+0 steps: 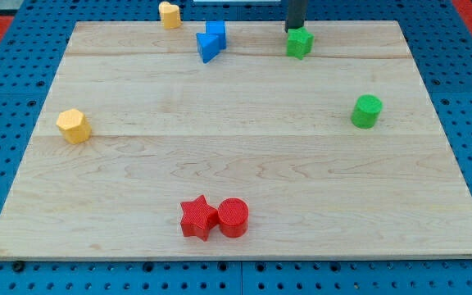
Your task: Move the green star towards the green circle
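One push underway: my tip (293, 30) sits touching the top edge of the green star (299, 43), upper right of frame. No gripper, just a rod. Next: shove star down-right twd green circle (366, 111), mid right.

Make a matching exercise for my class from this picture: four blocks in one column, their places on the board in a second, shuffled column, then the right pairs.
Blocks:
1. green star
2. green circle
3. red star
4. blue blocks

Places:
A. touching the red circle, near the view's bottom
B. alone near the view's right edge
C. at the view's top, left of centre
D. at the view's top, just below my tip

Pairs: 1-D, 2-B, 3-A, 4-C
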Robot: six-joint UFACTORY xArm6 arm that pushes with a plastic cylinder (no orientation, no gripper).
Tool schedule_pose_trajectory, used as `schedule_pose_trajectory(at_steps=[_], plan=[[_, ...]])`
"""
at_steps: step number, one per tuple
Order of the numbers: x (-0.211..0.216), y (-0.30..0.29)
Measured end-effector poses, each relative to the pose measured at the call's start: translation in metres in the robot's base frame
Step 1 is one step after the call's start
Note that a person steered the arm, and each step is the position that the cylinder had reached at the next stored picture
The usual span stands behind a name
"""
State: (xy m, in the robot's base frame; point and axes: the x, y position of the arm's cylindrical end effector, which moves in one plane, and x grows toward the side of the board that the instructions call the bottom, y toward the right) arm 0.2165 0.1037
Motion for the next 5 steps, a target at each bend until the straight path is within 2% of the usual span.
schedule_pose_trajectory(at_steps=[2,5], plan=[[0.004,-0.042],[0.059,0.012]])
